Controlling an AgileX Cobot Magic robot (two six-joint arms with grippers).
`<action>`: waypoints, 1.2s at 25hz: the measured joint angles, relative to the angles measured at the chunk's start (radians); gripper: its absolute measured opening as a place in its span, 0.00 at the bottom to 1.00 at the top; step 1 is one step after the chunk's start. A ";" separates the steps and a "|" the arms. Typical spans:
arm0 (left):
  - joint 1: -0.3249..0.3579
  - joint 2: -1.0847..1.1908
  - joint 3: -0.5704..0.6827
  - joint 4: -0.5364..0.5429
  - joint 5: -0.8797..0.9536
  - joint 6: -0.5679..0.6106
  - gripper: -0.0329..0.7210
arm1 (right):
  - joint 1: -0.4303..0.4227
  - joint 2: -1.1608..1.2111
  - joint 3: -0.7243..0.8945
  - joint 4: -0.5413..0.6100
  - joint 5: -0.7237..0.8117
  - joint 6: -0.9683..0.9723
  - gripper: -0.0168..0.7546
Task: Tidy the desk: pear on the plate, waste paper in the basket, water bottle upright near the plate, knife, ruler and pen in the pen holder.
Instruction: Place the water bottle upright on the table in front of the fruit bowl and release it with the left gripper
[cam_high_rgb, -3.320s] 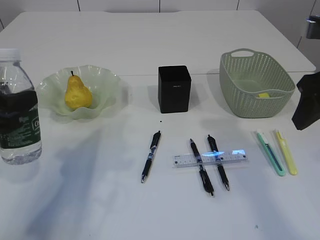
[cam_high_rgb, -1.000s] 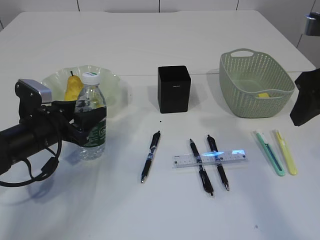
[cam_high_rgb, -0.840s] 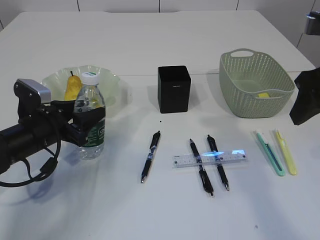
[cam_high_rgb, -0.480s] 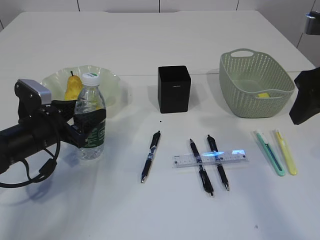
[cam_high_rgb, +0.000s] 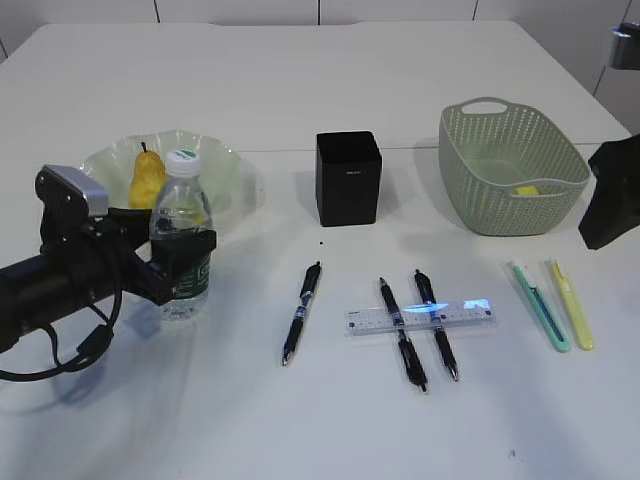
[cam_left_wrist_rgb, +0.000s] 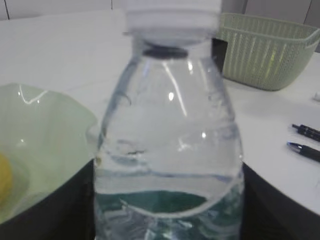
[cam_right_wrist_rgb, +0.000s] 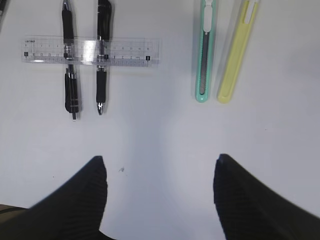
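The bottle (cam_high_rgb: 182, 236) is small and clear, with a white cap, water inside and a dark green label round its lower half. It stands on the desk (cam_high_rgb: 330, 420) between the fingers of the left claw (cam_high_rgb: 180, 258), which reaches in from the left at label height. The jaws sit on either side of the label; whether they press it or stand just off it cannot be told. In the left wrist view the bottle (cam_left_wrist_rgb: 169, 140) fills the middle, with dark finger masses low at both sides. It stands upright, long axis vertical, cap up. Just behind the claw is the plate (cam_high_rgb: 225, 175) with the pear (cam_high_rgb: 146, 180) on it.

The right claw (cam_right_wrist_rgb: 160, 190) hangs above bare desk with its jaws wide apart and nothing between them. Ahead of it lie two pens (cam_right_wrist_rgb: 70, 75) under the ruler (cam_right_wrist_rgb: 90, 50), and to its front right a green knife (cam_right_wrist_rgb: 204, 50) and a yellow one (cam_right_wrist_rgb: 236, 50), side by side, lengthwise away from the claw.
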 joint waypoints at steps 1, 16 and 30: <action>0.000 0.002 0.000 0.002 0.007 0.000 0.72 | 0.000 0.000 0.000 0.000 0.000 0.000 0.67; 0.002 0.009 0.002 0.009 0.084 0.002 0.79 | 0.000 0.006 0.000 -0.008 0.000 0.000 0.67; 0.002 -0.198 0.008 0.009 0.087 0.002 0.79 | 0.000 0.006 0.000 -0.012 0.000 0.000 0.67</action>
